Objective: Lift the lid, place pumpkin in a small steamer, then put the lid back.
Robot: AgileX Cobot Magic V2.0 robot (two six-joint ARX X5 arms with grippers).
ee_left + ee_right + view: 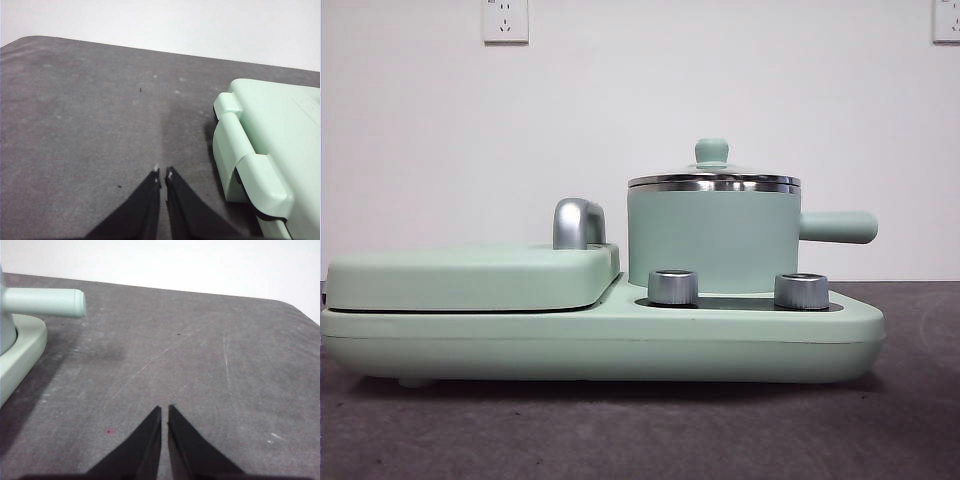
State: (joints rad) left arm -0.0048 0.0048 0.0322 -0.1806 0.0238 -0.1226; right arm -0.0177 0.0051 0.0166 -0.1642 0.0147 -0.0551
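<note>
One lid (712, 177) sits on one small steamer (712, 240), hiding its inside. Left gripper (163, 173) and right gripper (165, 410), fingers clenched empty, hover above the table (200, 350).

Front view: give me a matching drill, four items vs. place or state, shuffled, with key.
Items:
1. lid
2. small steamer
3. chrome handle
4. left claw

Place or state:
A. rises from the flat cover
B. shut, over bare table beside the cooker base
C. seated on the pot rim
D. stands on the base behind two knobs

Pairs: 1-C, 2-D, 3-A, 4-B
</note>
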